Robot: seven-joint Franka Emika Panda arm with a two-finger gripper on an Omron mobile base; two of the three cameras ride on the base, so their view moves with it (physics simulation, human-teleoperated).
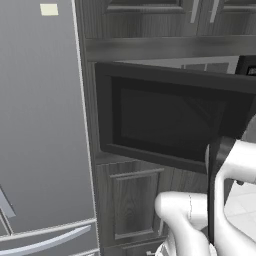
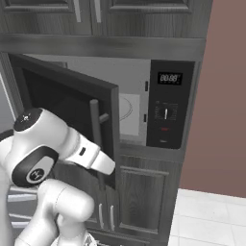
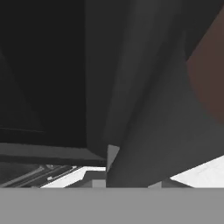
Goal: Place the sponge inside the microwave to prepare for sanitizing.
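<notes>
The microwave [image 2: 168, 110] is built into dark cabinets, and its dark glass door [image 2: 62, 110] stands swung out to the left. The light grey interior [image 2: 130, 108] shows past the door's free edge. The same door [image 1: 165, 120] fills the middle of the left base view. My white arm reaches up to the door's vertical grey bar handle [image 2: 95, 139]. My gripper [image 3: 124, 181] is pressed close to a broad dark grey bar and the dark door. Its jaws are shut, and I cannot make out whether they hold anything. The sponge is out of view.
A tall grey fridge [image 1: 40, 125] stands left of the microwave. Dark cabinet doors [image 2: 144, 202] sit below it and more above. A brown wall [image 2: 226, 96] rises on the right over a white tiled surface [image 2: 206, 221].
</notes>
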